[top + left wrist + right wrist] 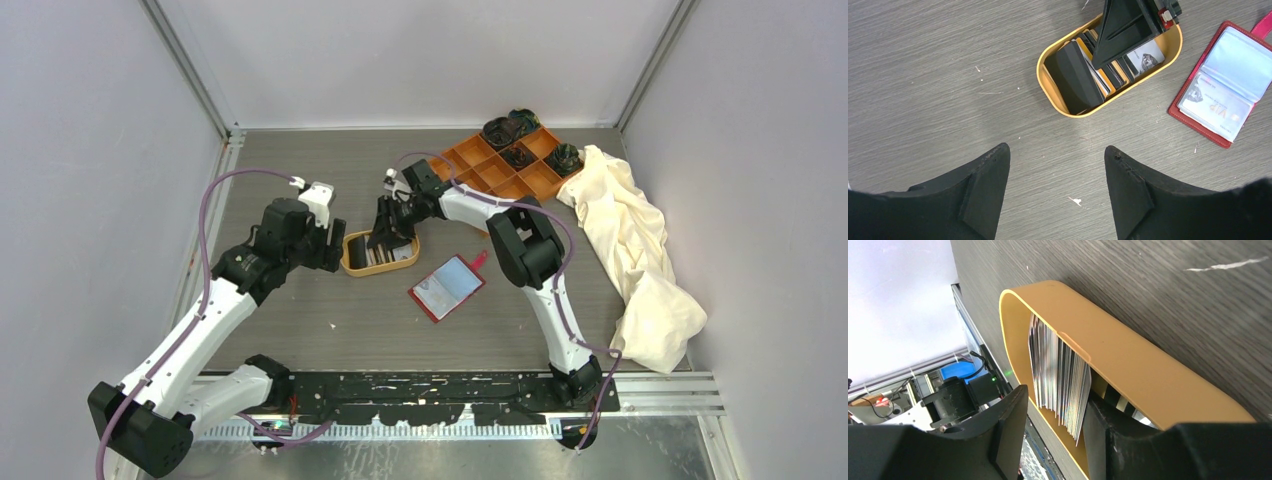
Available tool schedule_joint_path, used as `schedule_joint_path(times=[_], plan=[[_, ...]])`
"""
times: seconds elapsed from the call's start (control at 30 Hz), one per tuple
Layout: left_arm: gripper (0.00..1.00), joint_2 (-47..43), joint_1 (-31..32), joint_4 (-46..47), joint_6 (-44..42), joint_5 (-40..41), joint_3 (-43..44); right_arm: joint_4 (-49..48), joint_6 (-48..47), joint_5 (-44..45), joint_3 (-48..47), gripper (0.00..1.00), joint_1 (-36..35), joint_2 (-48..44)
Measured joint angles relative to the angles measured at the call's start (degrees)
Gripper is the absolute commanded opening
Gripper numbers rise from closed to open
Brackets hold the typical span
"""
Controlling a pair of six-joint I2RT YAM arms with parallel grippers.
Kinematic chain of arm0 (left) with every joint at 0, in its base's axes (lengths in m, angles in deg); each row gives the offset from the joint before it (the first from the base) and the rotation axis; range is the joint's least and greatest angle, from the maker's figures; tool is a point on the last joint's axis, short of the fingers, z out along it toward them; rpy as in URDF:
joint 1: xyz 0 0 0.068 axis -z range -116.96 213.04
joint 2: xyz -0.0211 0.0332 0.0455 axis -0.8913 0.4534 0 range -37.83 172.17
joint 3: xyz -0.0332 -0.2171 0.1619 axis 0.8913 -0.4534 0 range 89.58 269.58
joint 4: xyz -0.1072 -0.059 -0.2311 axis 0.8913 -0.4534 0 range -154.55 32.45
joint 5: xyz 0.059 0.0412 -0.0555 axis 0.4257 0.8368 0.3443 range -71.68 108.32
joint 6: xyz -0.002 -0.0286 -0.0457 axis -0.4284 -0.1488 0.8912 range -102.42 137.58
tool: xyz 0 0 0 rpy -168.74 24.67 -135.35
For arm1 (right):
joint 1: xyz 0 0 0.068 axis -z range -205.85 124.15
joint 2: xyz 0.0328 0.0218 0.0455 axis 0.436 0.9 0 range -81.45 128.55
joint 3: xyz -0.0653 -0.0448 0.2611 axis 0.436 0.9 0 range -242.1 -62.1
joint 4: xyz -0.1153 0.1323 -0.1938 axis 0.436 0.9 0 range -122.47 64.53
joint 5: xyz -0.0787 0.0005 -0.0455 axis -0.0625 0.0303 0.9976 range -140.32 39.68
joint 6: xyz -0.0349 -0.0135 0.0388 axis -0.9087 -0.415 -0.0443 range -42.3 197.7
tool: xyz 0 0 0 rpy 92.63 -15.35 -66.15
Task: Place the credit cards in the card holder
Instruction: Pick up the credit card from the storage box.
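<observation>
Card holder [447,287] open flat on grey wood-grain table [300,320], mid-table, nearer the arm bases than the dish and to its right. Rest, big to small:

- Cream cloth [635,250]: crumpled along right side, top end against tray.
- Orange nine-compartment tray [470,157]: far right corner, dark bundles [500,131] in several far compartments, too small to identify.
- Left gripper [1057,149]: fingers wide apart, nothing between them, hovering over bare table just beside dish's left end.
- Right gripper [392,238]: reaching down into dish, one finger either side of the card stack. One finger against the end card, thin gap at the other. Clamped or merely straddling: cannot tell.
- Oval tan-yellow dish [1048,95]: near holder, not touching it.
- Holder detail: red leather-like cover, red strap [1263,22] sticking out at one corner, pale blue inside with clear sleeves. One white card marked VIP [1215,107] already in a sleeve.
- Credit cards [1058,375]: standing on edge in the dish, packed in a row, leaning and slightly fanned at the top. Thin, glossy; black, white and orange-gold edges showing. White one with dark picture [1147,56] face up at the dish's right end.
</observation>
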Motion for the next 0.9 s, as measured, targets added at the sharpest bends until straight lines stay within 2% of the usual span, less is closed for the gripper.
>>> schedule_joint_path(times=[0.3,0.6,0.9], plan=[[0.69,0.0,0.0,0.0,-0.1,0.0,-0.1,0.1,-0.4,-0.3,1.3,0.43,1.6,-0.7],[0.69,0.0,0.0,0.0,-0.2,0.0,-0.1,1.3,-1.2,-0.3,2.1,0.34,3.0,-1.3],[0.69,0.2,0.0,0.0,-0.2,0.0,-0.1,3.1,-3.0,2.0,2.2,0.08,3.8,-1.6]])
